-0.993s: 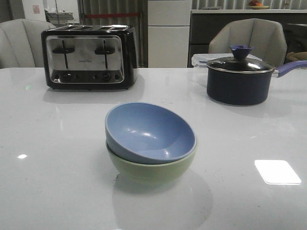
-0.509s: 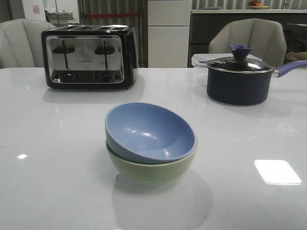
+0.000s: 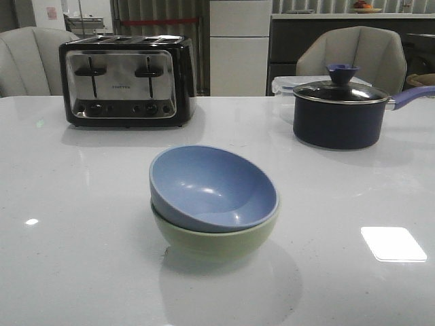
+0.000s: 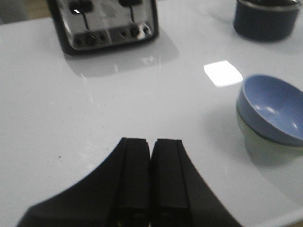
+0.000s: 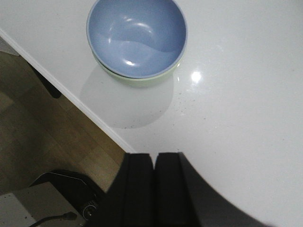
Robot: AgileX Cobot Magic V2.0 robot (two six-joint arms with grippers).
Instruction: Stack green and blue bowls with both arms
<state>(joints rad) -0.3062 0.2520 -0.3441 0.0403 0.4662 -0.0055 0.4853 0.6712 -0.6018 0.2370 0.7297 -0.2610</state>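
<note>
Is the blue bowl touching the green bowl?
Touching. The front view shows the blue bowl nested, slightly tilted, inside the green bowl, with no gap at the rim.

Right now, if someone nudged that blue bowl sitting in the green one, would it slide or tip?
Probably it would rock before sliding: the blue bowl sits tilted inside the green bowl, not level. Its rounded walls look smooth, so it may shift easily. It looks rigid, and the white table is glossy, so a harder push might move the whole stack.
</note>
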